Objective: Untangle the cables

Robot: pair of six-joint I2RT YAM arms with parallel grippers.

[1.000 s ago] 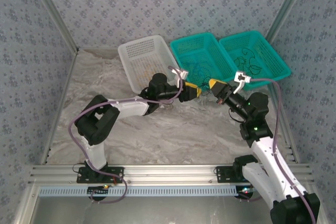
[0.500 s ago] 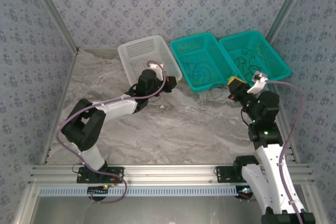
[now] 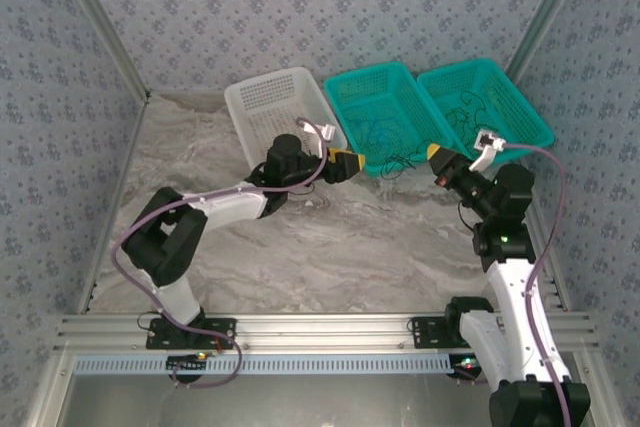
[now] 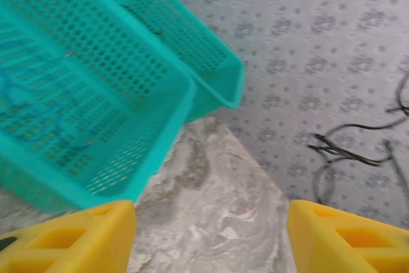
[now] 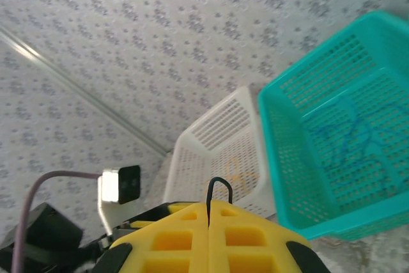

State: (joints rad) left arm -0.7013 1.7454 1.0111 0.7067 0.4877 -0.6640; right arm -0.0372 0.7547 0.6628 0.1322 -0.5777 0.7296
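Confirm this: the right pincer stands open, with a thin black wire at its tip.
Not open. The right pincer is shut, its jaws pressed together on the thin black wire at its tip, as the right wrist view shows.

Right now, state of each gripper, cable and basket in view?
left gripper: open, nothing between the fingers.
right gripper: shut on the black cable.
black cable: pinched, a loop sticking out past the fingertips.
white basket: upright, faint orange wire inside.
middle teal basket: upright, blue wires inside.
right teal basket: upright, black wires inside.
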